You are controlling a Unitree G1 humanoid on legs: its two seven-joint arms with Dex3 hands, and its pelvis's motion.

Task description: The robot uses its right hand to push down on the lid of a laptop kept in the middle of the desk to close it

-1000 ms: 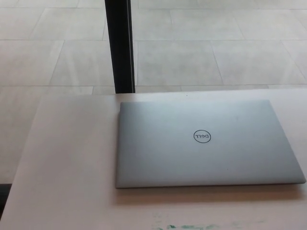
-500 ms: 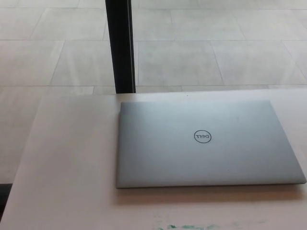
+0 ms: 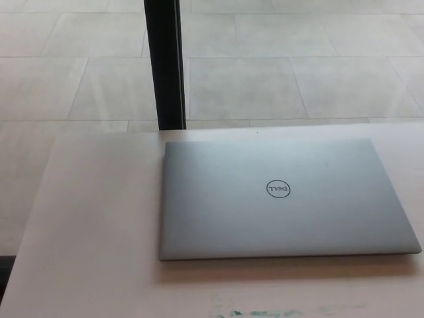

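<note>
A silver laptop (image 3: 285,199) lies on the pale desk (image 3: 93,225) with its lid flat down, fully closed. A round dark logo (image 3: 278,189) shows in the middle of the lid. The laptop sits right of the desk's centre, its right corner close to the picture's right edge. Neither of my hands nor any arm shows in the head view.
A black vertical post (image 3: 165,63) stands just behind the desk's far edge, near the laptop's back left corner. Beyond it is a light tiled floor (image 3: 298,66). Green marks (image 3: 265,313) show on the desk at the near edge.
</note>
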